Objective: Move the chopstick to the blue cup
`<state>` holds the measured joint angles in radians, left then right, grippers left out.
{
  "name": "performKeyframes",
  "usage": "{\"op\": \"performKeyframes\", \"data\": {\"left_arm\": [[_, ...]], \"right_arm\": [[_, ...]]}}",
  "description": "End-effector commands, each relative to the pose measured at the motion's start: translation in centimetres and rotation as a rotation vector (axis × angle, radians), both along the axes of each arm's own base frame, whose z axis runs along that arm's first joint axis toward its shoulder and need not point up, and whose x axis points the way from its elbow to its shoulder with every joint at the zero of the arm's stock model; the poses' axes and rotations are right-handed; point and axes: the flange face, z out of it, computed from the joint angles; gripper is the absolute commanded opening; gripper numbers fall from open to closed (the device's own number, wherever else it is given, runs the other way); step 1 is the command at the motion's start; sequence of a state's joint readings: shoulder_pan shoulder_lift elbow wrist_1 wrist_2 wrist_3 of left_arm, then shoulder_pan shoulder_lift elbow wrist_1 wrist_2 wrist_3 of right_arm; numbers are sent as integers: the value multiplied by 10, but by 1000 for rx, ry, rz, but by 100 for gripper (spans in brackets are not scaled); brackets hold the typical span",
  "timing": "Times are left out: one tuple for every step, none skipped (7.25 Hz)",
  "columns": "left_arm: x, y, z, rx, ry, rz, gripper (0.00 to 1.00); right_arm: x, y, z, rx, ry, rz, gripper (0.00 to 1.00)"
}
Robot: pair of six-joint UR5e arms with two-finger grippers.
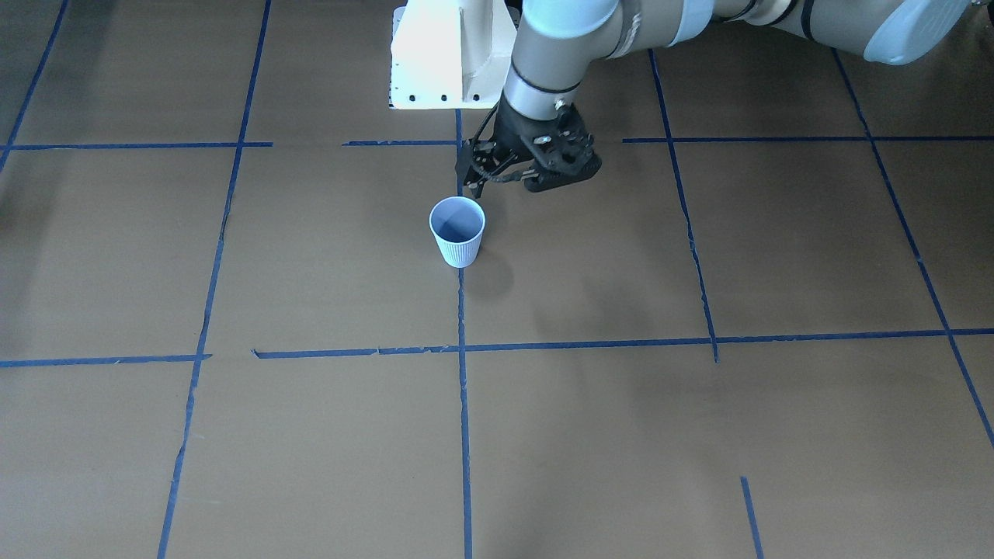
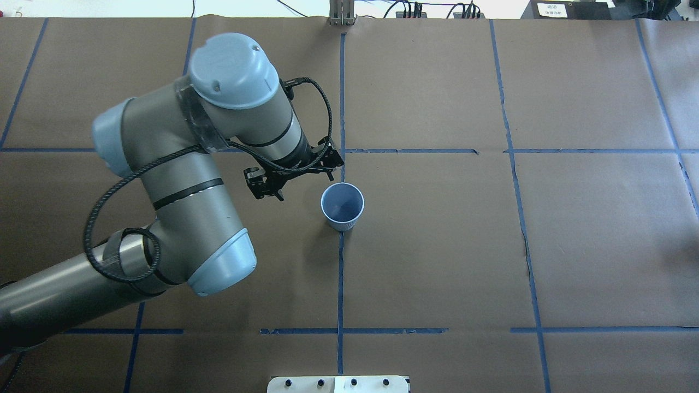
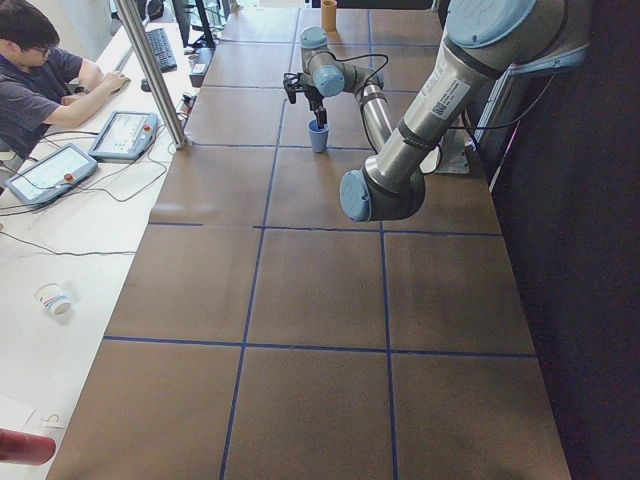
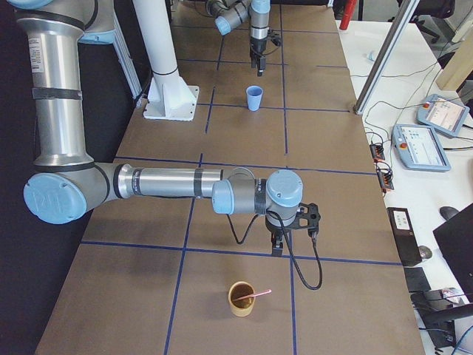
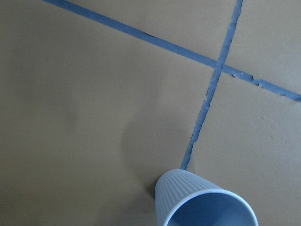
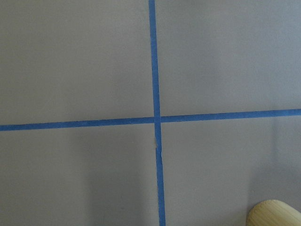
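Note:
The blue cup (image 1: 457, 230) stands upright and empty at the table's middle, on a blue tape line; it also shows in the overhead view (image 2: 342, 206) and the left wrist view (image 5: 207, 205). My left gripper (image 2: 306, 185) hangs just beside the cup, toward the robot's left, open and holding nothing. A pink chopstick (image 4: 255, 295) leans in a tan cup (image 4: 242, 298) at the table's right end. My right gripper (image 4: 293, 240) hovers over the table close to that tan cup; it is open. The tan cup's lower side shows in the right wrist view.
Brown paper with a blue tape grid covers the table (image 2: 437, 262). The robot's white base (image 1: 450, 54) stands behind the blue cup. An operator (image 3: 35, 75) sits at a side desk with tablets. A metal post (image 4: 384, 59) rises at the table's far edge.

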<state>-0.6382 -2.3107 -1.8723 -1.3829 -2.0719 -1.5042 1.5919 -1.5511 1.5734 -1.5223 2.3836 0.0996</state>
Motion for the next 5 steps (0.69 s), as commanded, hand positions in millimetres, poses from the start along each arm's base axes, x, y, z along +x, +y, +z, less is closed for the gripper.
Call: {"op": "performKeyframes", "data": {"left_arm": [[-88,20,4,92,29,-4,100],[-113,14,14,72,42,-13,100],[-127,2,21,92,36,-6,100],[-136,-5,24,102,30,-16,100],[-138,-6,24,102,29,-21,100]], "right_arm": [[1,4,10,-18,-2,0,100],[13,29,26,-30,-2,10,100],[23,52,46,44,10,-14,100],[30,72,59,62,14,0,100],[34,95,74,63,15,11,100]]}}
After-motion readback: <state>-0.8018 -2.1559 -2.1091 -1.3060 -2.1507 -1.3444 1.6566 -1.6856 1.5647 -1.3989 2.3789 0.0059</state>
